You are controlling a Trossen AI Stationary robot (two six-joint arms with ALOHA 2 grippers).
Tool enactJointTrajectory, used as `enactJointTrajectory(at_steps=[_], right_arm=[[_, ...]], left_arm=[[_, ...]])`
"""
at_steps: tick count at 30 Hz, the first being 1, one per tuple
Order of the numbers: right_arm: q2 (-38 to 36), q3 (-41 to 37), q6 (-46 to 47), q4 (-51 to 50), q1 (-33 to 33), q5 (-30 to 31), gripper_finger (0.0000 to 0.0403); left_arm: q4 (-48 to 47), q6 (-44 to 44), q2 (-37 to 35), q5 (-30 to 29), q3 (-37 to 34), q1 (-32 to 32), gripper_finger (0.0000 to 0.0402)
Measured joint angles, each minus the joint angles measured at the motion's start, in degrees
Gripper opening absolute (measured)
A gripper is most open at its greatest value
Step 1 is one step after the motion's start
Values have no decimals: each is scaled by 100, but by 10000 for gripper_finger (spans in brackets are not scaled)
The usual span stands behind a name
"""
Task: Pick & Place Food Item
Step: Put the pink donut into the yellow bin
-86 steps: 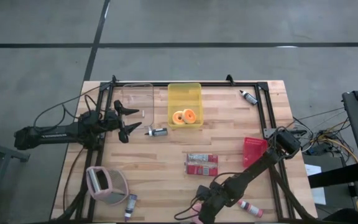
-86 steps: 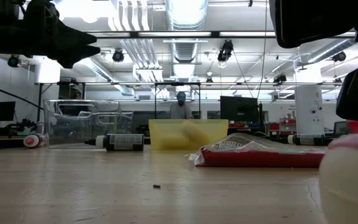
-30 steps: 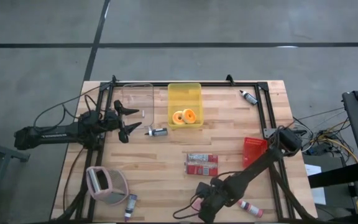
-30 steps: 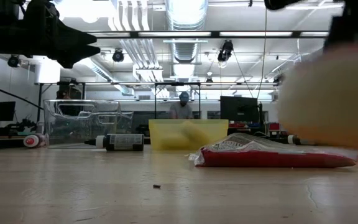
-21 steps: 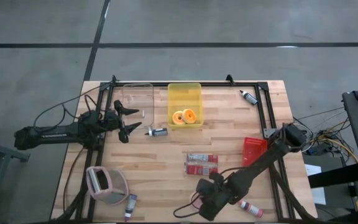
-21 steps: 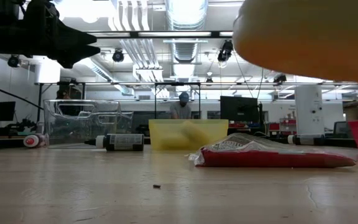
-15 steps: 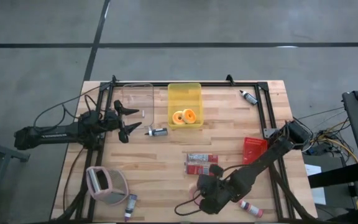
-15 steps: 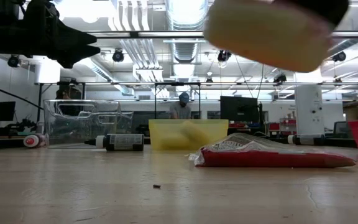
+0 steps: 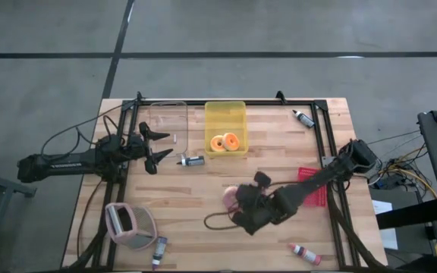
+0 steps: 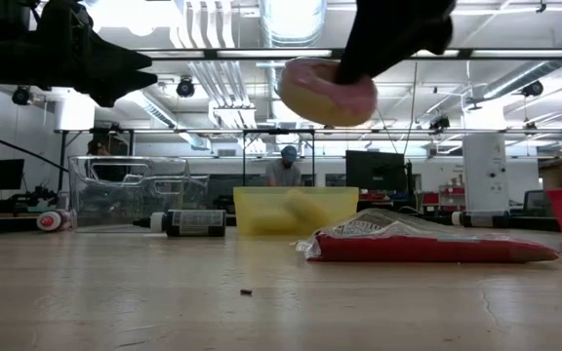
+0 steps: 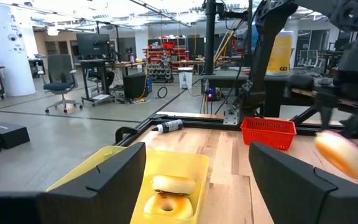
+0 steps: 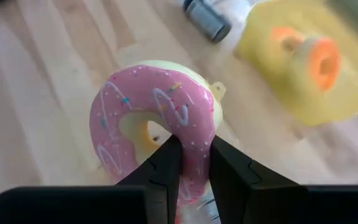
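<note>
Both arms are dark, near-black jointed links with thin black cables trailing from them, the left arm [image 9: 74, 159] ending in two wedge-shaped black fingers [image 11: 104, 180] and the right arm [image 9: 309, 186] in two narrow black fingers [image 12: 166, 165].

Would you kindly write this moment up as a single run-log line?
right gripper: shut on pink donut, in the air over mid-table | left gripper: open, idle by clear bin | yellow bin: two orange donuts

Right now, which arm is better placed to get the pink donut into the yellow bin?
The right arm. Its fingers are shut on the pink donut, held up off the table near the yellow bin. The left gripper waits open beside the clear container, holding nothing.
</note>
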Motion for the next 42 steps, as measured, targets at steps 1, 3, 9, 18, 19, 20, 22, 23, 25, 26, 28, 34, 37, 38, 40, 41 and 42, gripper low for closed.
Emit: enactJointTrajectory(at_steps=[1, 3, 9, 18, 19, 20, 22, 23, 25, 26, 28, 34, 37, 38, 40, 41, 42], right_arm=[[-38, 0, -134, -8, -68, 6, 69], [-123, -1, -357, -91, -209, 6, 71], [-385, -2, -1188, -116, -706, 157, 75], [-697, -4, -2433, -92, -1717, 155, 75], [-705, -4, -2568, -82, -1858, 155, 75], [-710, -4, -2723, -45, -2003, 152, 75], [-728, -4, -2962, 46, -2278, 126, 75], [-730, -4, -3092, 104, -2421, 104, 75], [-731, -4, -3327, 205, -2704, 7, 75], [-715, -4, -3443, 233, -2846, -78, 75], [-699, -4, -3631, 280, -3138, -248, 75], [-650, -37, -4146, 685, -3952, -1192, 75], [-637, -187, -4326, 1327, -4265, -1500, 75], [-627, -220, -4430, 1495, -4372, -1557, 75], [-578, -247, -4592, 1754, -4582, -1690, 75], [-561, -247, -4618, 1878, -4698, -1852, 75], [-543, -247, -4617, 1926, -4820, -2065, 75]], left_arm=[[2, -2, 2, -1, 0, 1, 290], [2, -1, 2, 0, 0, 2, 291], [1, 0, 2, -1, 0, 2, 289], [2, 0, 2, -2, 0, 0, 289], [2, -2, 2, 0, 0, 1, 290], [2, -1, 2, -1, 0, 1, 291], [2, -2, 2, 0, 2, 0, 291], [2, -2, 2, -2, 0, 0, 291], [2, 0, 2, -2, 0, 0, 290], [2, -2, 0, -2, 0, 0, 289], [2, -1, 0, -2, 0, 2, 290], [2, -2, 1, 0, 0, 1, 289], [2, -2, 2, -2, 0, 2, 290], [2, 0, 2, -1, 0, 1, 290], [2, 0, 1, 0, 0, 1, 291], [2, -2, 2, -2, 0, 2, 291], [2, -2, 2, -2, 0, 0, 290]])
